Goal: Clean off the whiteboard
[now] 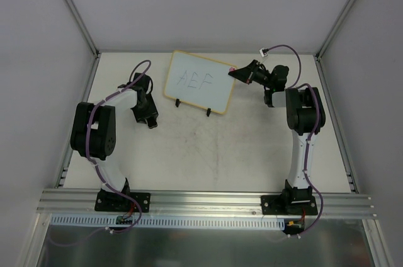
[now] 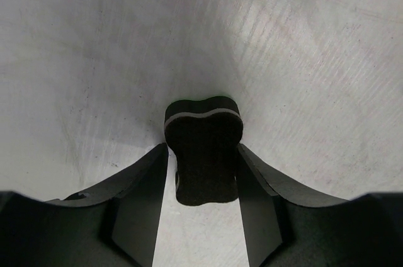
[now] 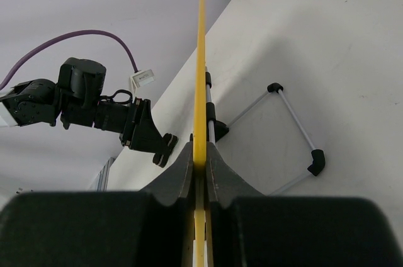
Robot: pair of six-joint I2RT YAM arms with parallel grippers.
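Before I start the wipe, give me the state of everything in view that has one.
Small white whiteboard with pale-wood frame: standing on its feet, marker writing on it, not yet erased.
Black waisted eraser block: between the left tool's fingers, not yet clamped, off the board.
Left tool: closing on the eraser.
Right tool: shut on the whiteboard's frame edge.
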